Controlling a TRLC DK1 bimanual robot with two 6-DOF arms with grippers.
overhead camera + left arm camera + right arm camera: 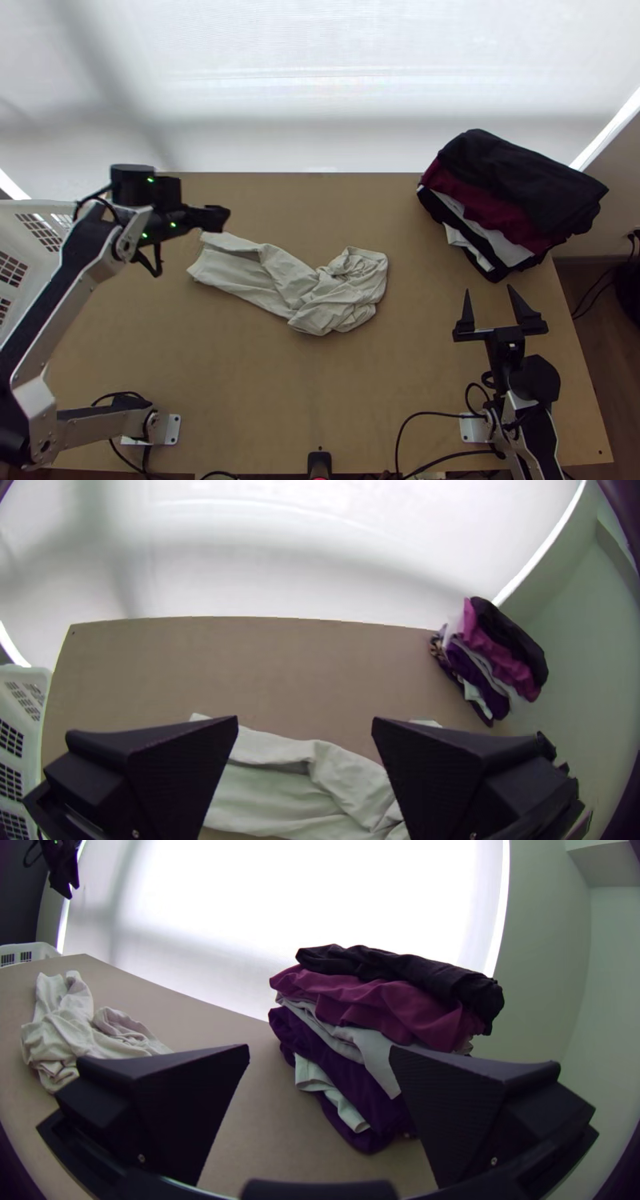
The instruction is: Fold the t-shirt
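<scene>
- Top view: the t-shirt (340, 292) lies at mid-table, a pale strip toward the left that runs into a crumpled bunch at its right end. It is far from folded; spreading it looks like the step in hand.
- Here the left claw (214, 218) hangs raised by the shirt's far-left end. That flatter end seems the better place to begin: pinch the edge shallowly, lift, and let the bunch drop open before laying it down. A deep grab would likely catch several layers.
- The right claw (500, 310) is spread, well apart from the shirt, on the table's near right. To help, it should travel left and low, clear of the clothes pile (512, 196).
- The light wooden table (240, 384) is smooth, so a one-sided pull may just slide the cloth. A white basket (20, 232) stands at its left, a pale blind (320, 80) beyond its far edge.
- Left wrist view: this claw is spread too, holding nothing, with the shirt below its fingers.
- Right wrist view: the right claw's gap is empty of cloth; the pile stands beyond it, uneven and best left untouched. A plain wall (550, 953) closes the right side.
</scene>
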